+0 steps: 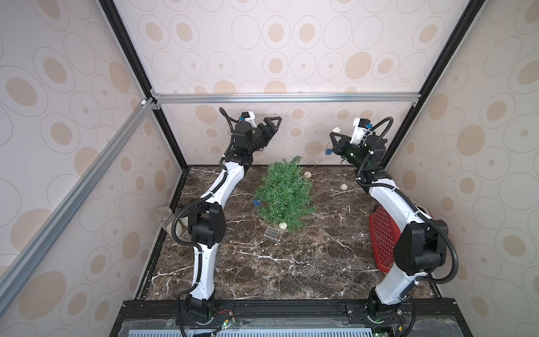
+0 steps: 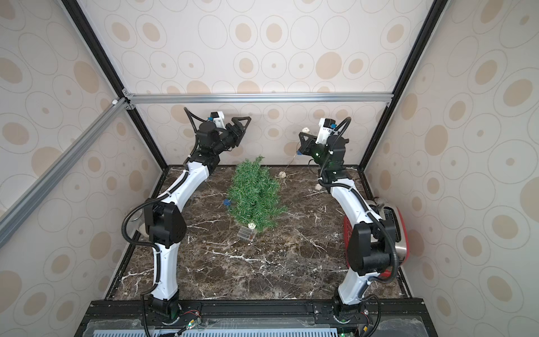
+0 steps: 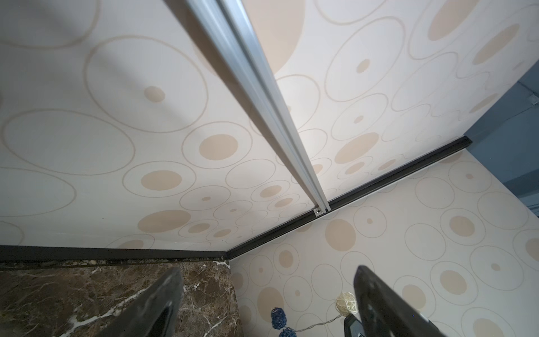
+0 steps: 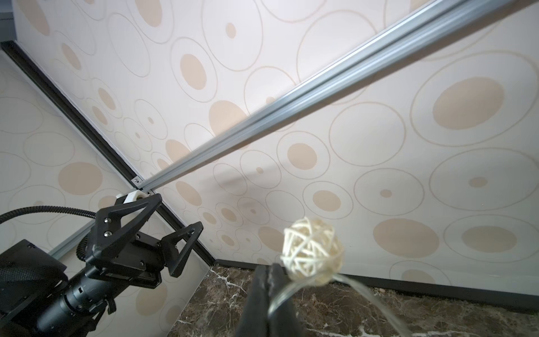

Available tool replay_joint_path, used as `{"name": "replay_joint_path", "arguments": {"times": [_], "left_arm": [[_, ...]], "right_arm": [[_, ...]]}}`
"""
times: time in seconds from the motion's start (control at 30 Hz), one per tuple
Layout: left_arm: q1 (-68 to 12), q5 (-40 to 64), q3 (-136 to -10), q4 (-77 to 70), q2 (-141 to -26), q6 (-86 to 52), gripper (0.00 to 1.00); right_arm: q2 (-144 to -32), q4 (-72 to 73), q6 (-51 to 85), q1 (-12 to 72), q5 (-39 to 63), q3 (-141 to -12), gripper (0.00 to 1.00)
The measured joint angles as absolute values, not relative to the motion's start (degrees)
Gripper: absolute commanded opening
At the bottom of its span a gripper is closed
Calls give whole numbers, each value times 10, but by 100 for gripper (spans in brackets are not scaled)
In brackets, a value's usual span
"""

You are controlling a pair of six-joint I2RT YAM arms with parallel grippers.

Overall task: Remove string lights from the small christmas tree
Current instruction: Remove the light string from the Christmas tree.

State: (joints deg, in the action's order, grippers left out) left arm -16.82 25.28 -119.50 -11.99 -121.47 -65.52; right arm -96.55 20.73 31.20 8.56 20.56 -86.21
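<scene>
Looks like a robotics lab test cell, not a home. Boxed in by silver aluminium frame bars (image 1: 285, 97) and lined with wall panels (image 1: 291, 43) in beige circle print. Floored with a marble-look worktop (image 1: 291, 262), with left arm (image 1: 204, 271) and right arm (image 1: 390, 284) bolted to a black rail (image 1: 277, 307) beside exposed wiring (image 1: 226, 318).

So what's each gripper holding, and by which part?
The right gripper pinches the string lights by the clear wire beside a cream ball; left gripper is open, empty.
</scene>
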Motion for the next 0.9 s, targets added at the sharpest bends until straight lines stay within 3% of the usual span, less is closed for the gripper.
{"name": "replay_joint_path", "arguments": {"times": [0.43, 0.9], "left_arm": [[-167, 177, -947, -79, -960, -565, 94], [-167, 149, -779, -51, -805, -527, 95]], "right_arm": [[-784, 129, 216, 174, 105, -769, 0], [-634, 28, 162, 267, 14, -731, 0]]}}
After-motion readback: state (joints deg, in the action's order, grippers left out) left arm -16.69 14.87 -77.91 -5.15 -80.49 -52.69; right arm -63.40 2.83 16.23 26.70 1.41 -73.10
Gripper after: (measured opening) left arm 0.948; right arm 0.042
